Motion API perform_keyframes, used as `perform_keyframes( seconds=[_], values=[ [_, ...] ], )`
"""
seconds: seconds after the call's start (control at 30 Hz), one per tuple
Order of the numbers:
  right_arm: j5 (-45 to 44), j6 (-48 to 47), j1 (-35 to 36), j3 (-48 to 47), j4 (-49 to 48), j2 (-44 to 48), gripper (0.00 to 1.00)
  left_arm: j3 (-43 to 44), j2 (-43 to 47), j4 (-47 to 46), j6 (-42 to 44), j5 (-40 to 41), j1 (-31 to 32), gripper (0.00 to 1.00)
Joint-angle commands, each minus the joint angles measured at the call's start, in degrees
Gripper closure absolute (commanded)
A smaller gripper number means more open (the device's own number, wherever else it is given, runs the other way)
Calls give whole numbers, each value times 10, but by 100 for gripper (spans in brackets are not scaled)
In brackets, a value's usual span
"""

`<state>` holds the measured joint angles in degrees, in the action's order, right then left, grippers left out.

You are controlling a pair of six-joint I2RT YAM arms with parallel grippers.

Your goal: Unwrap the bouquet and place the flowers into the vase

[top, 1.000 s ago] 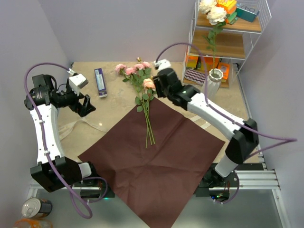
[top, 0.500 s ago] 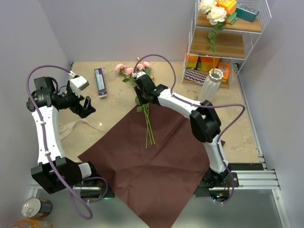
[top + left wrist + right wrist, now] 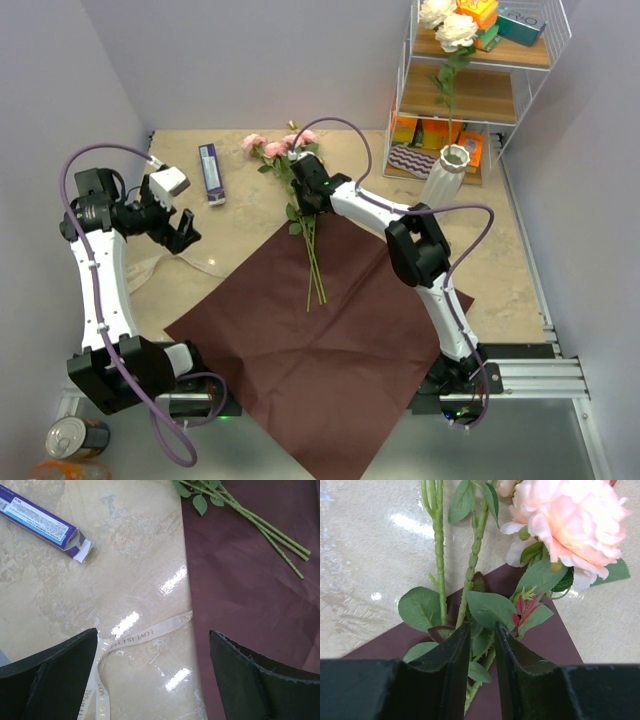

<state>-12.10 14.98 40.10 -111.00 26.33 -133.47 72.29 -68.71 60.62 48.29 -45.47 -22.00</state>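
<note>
maroon paper (image 3: 330, 340) lies opened flat from the table's near edge toward its middle, so i judge the unwrapping done. by the left edge my left gripper (image 3: 181, 228) hangs spread wide and holds nothing, above the cream ribbon (image 3: 150, 629) that lies loose beside the paper. the flowers (image 3: 312, 255) lie across the paper's far corner with their long axis running near to far: cut stem ends toward me on the paper, blooms on bare table toward the far edge. my right gripper (image 3: 309, 193) sits right on them, at the leafy stretch just below the blooms, so it is much the nearer arm. in its wrist view the jaws stand narrow with stems and a leaf in the slot. i cannot tell whether the fingers (image 3: 455, 680) bite yet. the vase (image 3: 447, 172) stands toward the far right corner, off to the right of that grip, with a cream rose (image 3: 457, 30) seemingly in it.
</note>
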Motion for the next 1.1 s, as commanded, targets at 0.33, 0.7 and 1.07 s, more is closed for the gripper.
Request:
perform_keyframes(
  seconds=[0.33, 0.7, 1.07],
  values=[
    [23, 16, -1, 2, -29, 39, 60, -13, 3, -23, 8, -4, -4, 2],
    [30, 32, 2, 33, -66, 83, 62, -21, 3, -21, 15, -5, -4, 2],
    [48, 24, 19, 56, -68, 98, 62, -27, 2, -29, 15, -3, -4, 2]
  ],
)
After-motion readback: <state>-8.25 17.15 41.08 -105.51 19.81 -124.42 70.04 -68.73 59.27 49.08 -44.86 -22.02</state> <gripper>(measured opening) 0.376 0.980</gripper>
